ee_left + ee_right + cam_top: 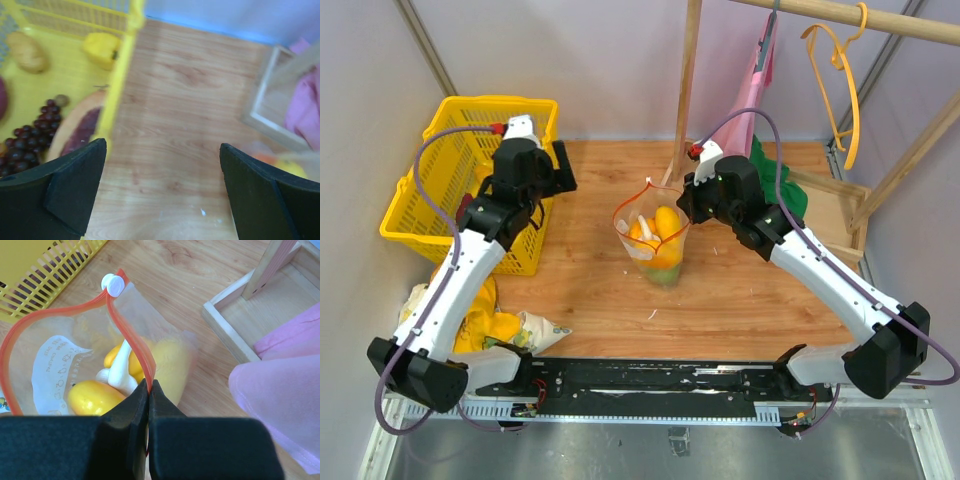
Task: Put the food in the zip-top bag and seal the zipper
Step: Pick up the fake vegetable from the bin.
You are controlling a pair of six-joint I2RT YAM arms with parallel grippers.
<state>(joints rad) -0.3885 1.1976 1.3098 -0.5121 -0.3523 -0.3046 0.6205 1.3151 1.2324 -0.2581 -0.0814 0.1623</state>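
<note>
The clear zip-top bag (658, 242) stands upright mid-table with its mouth open, holding yellow, orange and green toy food (665, 222). In the right wrist view the orange-red zipper (50, 315) loops around the open mouth, with a white slider (113, 284) at its far end. My right gripper (149, 386) is shut on the zipper strip at the near rim; yellow fruit (92, 396) and a white piece lie below. My left gripper (162, 150) is open and empty over bare wood beside the yellow basket (120, 85), which holds purple grapes (35, 127) and a yellow pepper (102, 49).
A wooden rack (688, 85) with a hanger (840, 70) and pink cloth (752, 95) stands at the back right over a wooden tray (235, 335). Green cloth (790, 195) lies behind my right arm. Yellow-white cloths lie at the front left.
</note>
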